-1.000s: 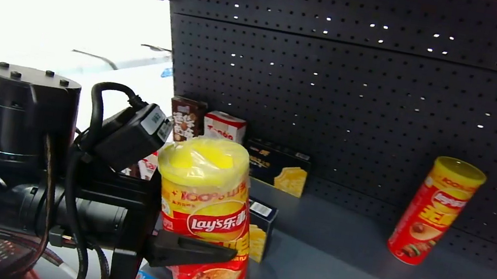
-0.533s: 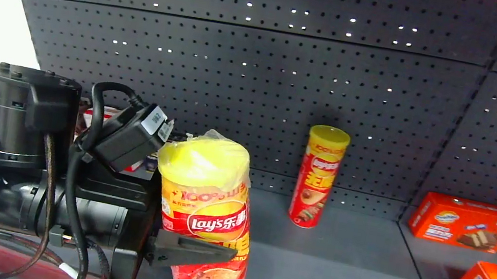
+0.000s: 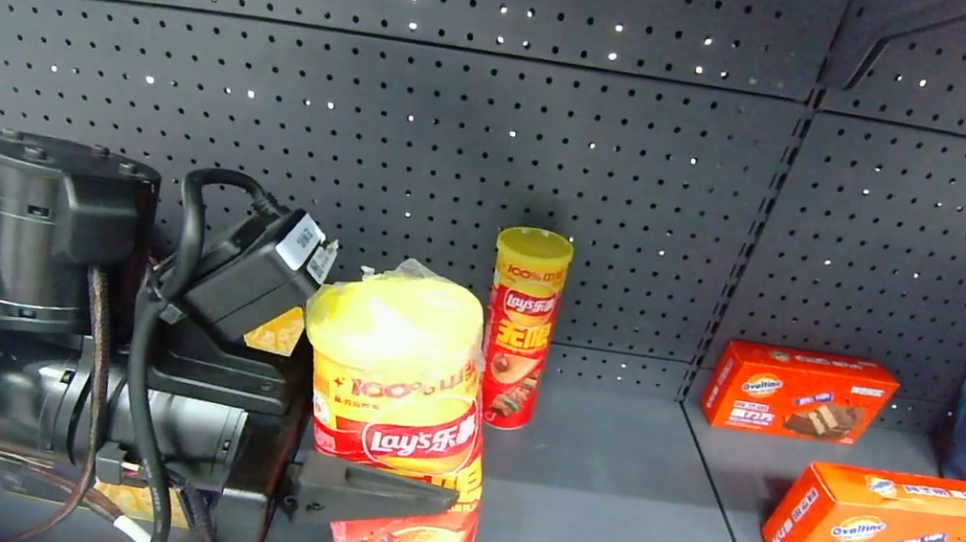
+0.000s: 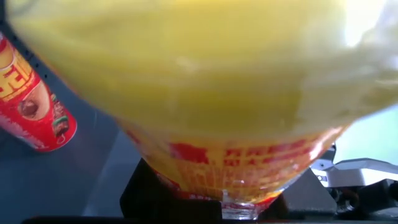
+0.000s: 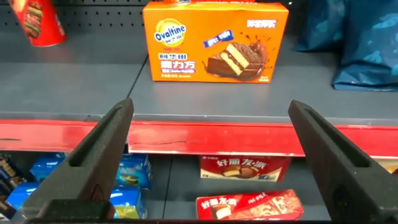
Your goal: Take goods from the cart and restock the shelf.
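Before shelf [image 3: 598, 522]: can [image 3: 400, 394] in left hand [image 3: 395, 490]

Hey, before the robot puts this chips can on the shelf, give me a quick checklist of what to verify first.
1. Left gripper shut on the held can: ok.
2. Held can roughly upright: ok.
3. Bare shelf space between the standing can and the orange boxes: ok.
4. Gap between held can and standing can: cannot tell, they overlap in the head view.
5. Right gripper open and empty: ok.

matt metal shelf [image 3: 595, 541]; glossy chip can [image 3: 396, 422] under crinkled clear plastic film [image 3: 389, 280]; glossy cardboard box [image 3: 893, 530]
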Robot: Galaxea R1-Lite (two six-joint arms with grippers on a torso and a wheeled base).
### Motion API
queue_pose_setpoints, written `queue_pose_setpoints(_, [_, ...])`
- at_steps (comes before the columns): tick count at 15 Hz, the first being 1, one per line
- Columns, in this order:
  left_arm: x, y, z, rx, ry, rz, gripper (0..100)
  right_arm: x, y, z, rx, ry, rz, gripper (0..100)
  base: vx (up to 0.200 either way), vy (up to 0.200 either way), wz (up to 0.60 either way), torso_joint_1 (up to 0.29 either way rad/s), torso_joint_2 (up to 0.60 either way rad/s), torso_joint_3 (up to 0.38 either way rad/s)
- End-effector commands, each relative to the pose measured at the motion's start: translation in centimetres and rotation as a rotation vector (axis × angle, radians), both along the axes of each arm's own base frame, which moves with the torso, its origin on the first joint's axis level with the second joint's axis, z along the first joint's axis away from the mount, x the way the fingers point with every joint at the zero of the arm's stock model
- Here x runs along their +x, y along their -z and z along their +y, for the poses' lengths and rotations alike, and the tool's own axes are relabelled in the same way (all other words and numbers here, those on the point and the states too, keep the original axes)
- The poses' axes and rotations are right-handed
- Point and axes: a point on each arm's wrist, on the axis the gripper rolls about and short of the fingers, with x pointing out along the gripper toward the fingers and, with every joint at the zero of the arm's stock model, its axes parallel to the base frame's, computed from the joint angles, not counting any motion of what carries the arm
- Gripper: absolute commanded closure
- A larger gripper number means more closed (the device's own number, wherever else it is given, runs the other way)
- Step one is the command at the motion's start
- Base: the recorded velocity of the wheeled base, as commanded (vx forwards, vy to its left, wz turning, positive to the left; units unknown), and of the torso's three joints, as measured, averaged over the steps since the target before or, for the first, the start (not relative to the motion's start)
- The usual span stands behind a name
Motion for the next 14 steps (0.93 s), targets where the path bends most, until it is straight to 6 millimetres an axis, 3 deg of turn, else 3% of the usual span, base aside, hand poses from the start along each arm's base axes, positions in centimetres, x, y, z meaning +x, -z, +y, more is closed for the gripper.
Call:
queue_pose_setpoints(1, [0.0, 0.1, 0.0, 0.001, 0.000, 0.002, 100, 0.0, 0.0, 0.0, -0.007, -0.005, 0.001, 0, 0.000, 0.000, 0.00, 0.000, 0.00, 0.000])
queue_pose_setpoints(3, [0.0, 0.1, 0.0, 0.002, 0.000, 0.003, 100, 0.0, 0.0, 0.0, -0.011, -0.012, 0.002, 0, 0.000, 0.000, 0.00, 0.000, 0.00, 0.000])
queue_pose_setpoints(4, [0.0, 0.2, 0.1, 0.002, -0.005, 0.005, 100, -0.3, -4.2, 0.0, -0.003, -0.013, -0.060, 0, 0.000, 0.000, 0.00, 0.000, 0.00, 0.000])
queue_pose_setpoints(5, [0.0, 0.1, 0.3, 0.002, -0.011, 0.005, 100, 0.8, -8.6, 0.0, 0.028, -0.031, -0.025, 0, 0.000, 0.000, 0.00, 0.000, 0.00, 0.000])
queue_pose_setpoints(6, [0.0, 0.3, 0.4, 0.003, -0.013, 0.007, 100, 2.6, -11.2, 0.2, 0.056, -0.085, 0.022, 0, 0.000, 0.000, 0.00, 0.000, 0.00, 0.000])
queue_pose_setpoints(8, [-0.1, 0.5, 0.4, 0.004, -0.014, 0.009, 100, 3.6, -12.8, 0.5, -0.033, -0.245, 0.028, 0, 0.000, 0.000, 0.00, 0.000, 0.00, 0.000])
queue_pose_setpoints(10, [0.1, 0.5, 0.7, 0.005, -0.030, 0.010, 100, 6.0, -14.2, 0.8, -0.071, -0.295, 0.084, 0, 0.000, 0.000, 0.00, 0.000, 0.00, 0.000])
queue_pose_setpoints(13, [0.3, 0.5, 1.0, 0.005, -0.046, 0.014, 100, 11.6, -16.6, 3.3, -0.074, -0.523, 0.189, 0, 0.000, 0.000, 0.00, 0.000, 0.00, 0.000])
queue_pose_setpoints(14, [0.5, 0.6, 1.3, 0.006, -0.061, 0.015, 100, 14.4, -16.9, 4.8, -0.081, -0.591, 0.196, 0, 0.000, 0.000, 0.00, 0.000, 0.00, 0.000])
